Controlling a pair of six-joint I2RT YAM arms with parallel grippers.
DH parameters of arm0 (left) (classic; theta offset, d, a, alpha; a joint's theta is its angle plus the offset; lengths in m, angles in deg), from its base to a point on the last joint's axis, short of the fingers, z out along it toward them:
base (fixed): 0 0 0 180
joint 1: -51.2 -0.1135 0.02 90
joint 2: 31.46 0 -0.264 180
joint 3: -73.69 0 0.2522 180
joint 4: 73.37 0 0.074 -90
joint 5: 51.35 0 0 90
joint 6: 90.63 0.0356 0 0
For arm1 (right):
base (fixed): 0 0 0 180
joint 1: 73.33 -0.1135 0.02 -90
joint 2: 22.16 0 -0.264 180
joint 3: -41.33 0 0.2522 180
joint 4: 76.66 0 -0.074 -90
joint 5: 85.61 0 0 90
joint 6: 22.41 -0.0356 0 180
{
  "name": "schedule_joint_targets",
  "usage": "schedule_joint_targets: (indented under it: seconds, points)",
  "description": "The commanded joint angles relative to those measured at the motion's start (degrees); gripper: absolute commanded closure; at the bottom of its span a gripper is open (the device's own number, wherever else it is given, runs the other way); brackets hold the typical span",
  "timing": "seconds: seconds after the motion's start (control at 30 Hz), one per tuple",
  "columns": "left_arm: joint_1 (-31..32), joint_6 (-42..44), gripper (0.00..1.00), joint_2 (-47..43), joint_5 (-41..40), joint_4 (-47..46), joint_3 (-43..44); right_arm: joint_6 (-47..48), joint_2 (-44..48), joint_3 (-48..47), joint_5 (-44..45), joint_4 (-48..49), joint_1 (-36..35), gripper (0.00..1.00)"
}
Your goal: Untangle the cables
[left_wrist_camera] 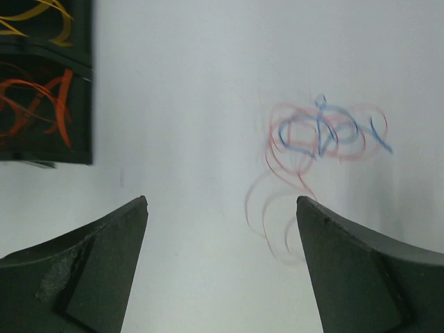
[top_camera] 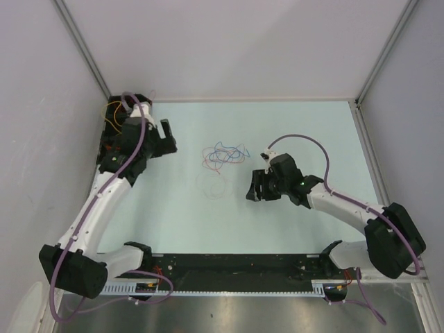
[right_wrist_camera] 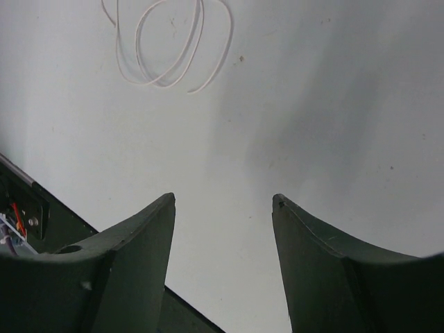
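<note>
Though hair-thin — cables [top_camera: 222, 154] red-blue, looped

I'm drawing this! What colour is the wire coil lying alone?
Pale pinkish-white coil, clearest in the right wrist view.

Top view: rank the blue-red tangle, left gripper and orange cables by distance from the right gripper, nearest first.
1. blue-red tangle, just up-left of the right gripper
2. left gripper, further left
3. orange cables, far-left corner

Bright even light; soft shadow in R wrist view; cables [left_wrist_camera: 322, 135] blurred in L wrist view.
</note>
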Motion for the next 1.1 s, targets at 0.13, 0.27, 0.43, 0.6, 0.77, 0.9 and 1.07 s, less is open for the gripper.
schedule_joint_targets:
  seconds: [0.13,0.27,0.43,0.6,0.77,0.9,1.07]
  points:
    - [11.76,2.7,0.07,-4.02,6.38,6.22,-8.93,-1.18,-9.38,-12.22,4.9,0.61,-1.94,0.38]
    - [12.21,3.05,0.07,-6.67,5.61,5.33,-14.39,-0.75,-15.44,-19.6,6.31,1.56,-2.03,0.4]
    - [12.91,4.98,0.07,-8.26,1.04,6.38,-12.99,-1.18,-25.44,-28.02,2.8,7.28,0.69,0.41]
    - [12.91,4.54,0.07,-10.28,-1.06,6.91,-13.69,-0.13,-34.34,-38.67,2.54,7.29,1.13,0.41]
    - [12.91,4.02,0.07,-10.54,-2.4,7.79,-13.25,0.57,-44.0,-51.48,2.1,2.64,1.13,0.43]
    - [12.91,4.1,0.07,-10.72,-1.69,7.62,-13.25,0.4,-49.11,-57.92,1.48,0.78,0.7,0.43]
    - [12.91,4.02,0.07,-11.25,-1.61,7.62,-13.42,0.48,-53.33,-63.11,2.44,-1.94,-0.27,0.44]
